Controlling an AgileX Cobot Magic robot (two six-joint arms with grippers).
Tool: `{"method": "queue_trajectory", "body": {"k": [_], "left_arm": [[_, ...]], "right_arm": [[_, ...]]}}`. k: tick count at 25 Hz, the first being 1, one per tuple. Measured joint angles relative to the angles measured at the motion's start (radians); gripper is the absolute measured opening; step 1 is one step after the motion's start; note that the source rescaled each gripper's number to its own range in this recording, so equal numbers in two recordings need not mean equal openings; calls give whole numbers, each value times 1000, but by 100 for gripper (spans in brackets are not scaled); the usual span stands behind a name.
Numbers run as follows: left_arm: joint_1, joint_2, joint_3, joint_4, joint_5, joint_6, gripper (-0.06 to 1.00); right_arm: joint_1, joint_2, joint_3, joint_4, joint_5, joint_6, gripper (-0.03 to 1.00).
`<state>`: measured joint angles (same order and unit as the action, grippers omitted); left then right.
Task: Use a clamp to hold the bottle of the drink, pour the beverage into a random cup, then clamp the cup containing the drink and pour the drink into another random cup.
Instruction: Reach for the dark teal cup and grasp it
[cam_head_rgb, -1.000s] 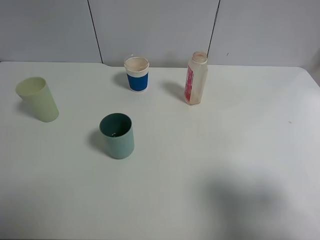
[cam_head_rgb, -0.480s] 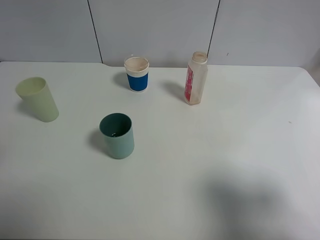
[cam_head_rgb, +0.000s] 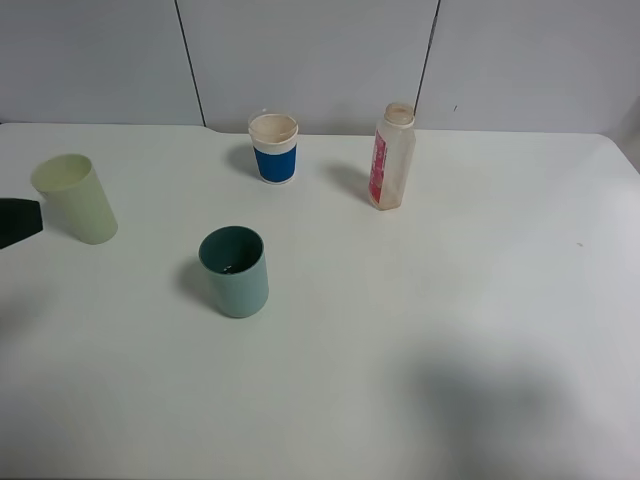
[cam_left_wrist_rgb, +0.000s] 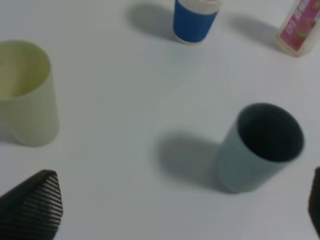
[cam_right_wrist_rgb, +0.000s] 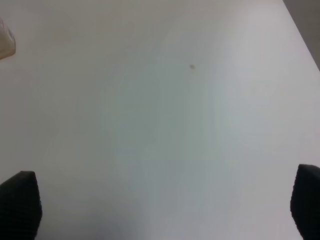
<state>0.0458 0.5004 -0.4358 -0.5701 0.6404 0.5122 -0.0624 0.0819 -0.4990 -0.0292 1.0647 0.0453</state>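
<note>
Bottle (cam_head_rgb: 392, 157) and three cups, upright on white table (cam_head_rgb: 480, 300); two pincers, both spread wide, holding nothing.
Left pincer (cam_left_wrist_rgb: 173, 206): pale green cup (cam_head_rgb: 75, 198) just beside it, teal cup (cam_head_rgb: 234, 271) near ahead, blue-banded cup (cam_head_rgb: 273, 147) and bottle further beyond, well apart. Right pincer (cam_right_wrist_rgb: 162, 202): above bare table, well apart from bottle.

- Teal cup (cam_head_rgb: 234, 272) stands upright left of centre on the white desk (cam_head_rgb: 450, 300).
- Blue-banded white cup (cam_head_rgb: 274, 148) and bottle (cam_head_rgb: 392, 158) stand apart at upper centre.
- Pale yellow-green cup (cam_head_rgb: 76, 199) at left, with a dark piece of the left arm (cam_head_rgb: 18, 221) just beside it.
</note>
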Motion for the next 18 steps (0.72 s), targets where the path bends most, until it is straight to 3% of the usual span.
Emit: {"method": "queue_trajectory", "body": {"k": [9,14,18], "left_arm": [[-17,32,0,55,-42,2,100],[-144,94,1,80,-132,-5,100],[-304,176,1,158,-233,-78,100]], "right_arm": [[0,0,0,0,0,0,100],[0,0,0,0,0,0,100],[0,0,0,0,0,0,100]]}}
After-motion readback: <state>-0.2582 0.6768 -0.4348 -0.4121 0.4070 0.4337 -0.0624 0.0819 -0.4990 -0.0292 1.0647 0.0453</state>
